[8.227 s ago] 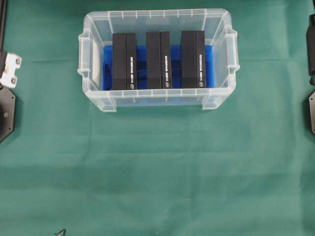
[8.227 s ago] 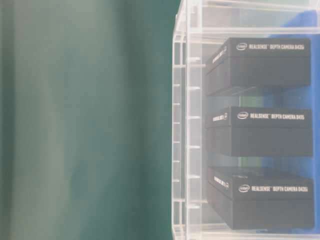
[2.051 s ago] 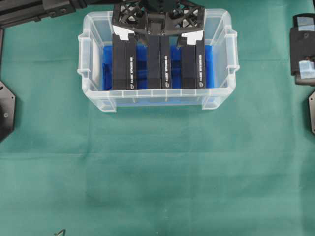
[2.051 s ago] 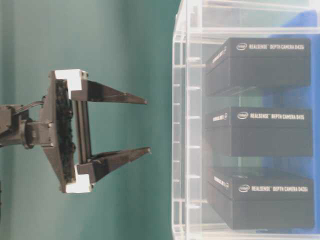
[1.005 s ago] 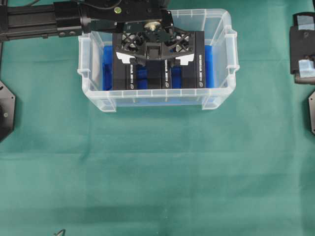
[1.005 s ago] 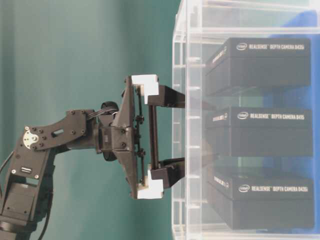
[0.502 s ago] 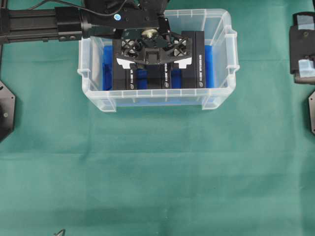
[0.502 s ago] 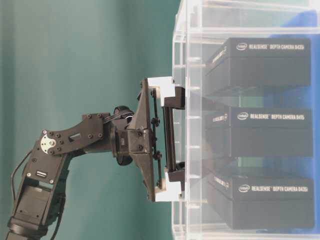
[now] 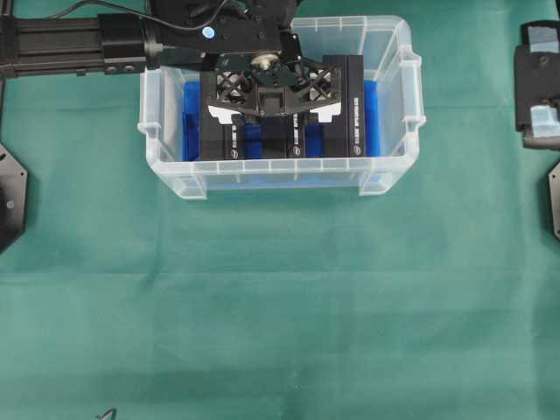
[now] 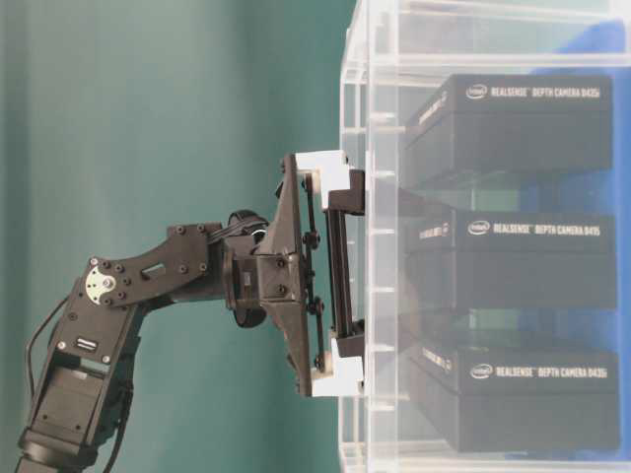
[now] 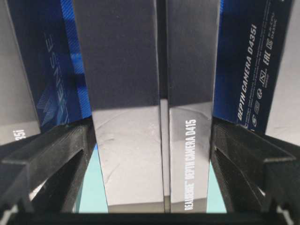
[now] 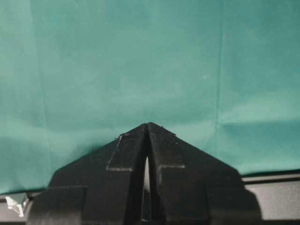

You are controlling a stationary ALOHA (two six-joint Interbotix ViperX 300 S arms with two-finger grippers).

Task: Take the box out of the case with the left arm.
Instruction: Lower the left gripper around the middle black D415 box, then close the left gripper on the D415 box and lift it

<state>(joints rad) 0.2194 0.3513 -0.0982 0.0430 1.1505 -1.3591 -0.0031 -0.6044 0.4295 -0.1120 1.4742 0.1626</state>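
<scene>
The case (image 9: 280,182), a clear plastic tub with a blue lining (image 9: 188,122), holds three black boxes standing side by side. My left gripper (image 9: 273,118) is down inside it, open wide. In the left wrist view its fingers (image 11: 51,159) flank the middle box (image 11: 126,154), with a narrow gap on each side and neither pad visibly touching. The table-level view shows the gripper head (image 10: 306,271) against the case rim, the fingers reaching in beside the middle box (image 10: 523,261). My right gripper (image 12: 147,125) is shut and empty over green cloth.
The left box (image 9: 214,144) and the right box (image 9: 354,105) stand close on either side of the fingers. The right arm (image 9: 538,87) rests at the right edge of the table. Green cloth (image 9: 280,306) covers the table in front of the case.
Over the last second my left gripper sank deeper into the case around the middle box, jaws staying open. In the last half second it barely moved. The right arm is still.
</scene>
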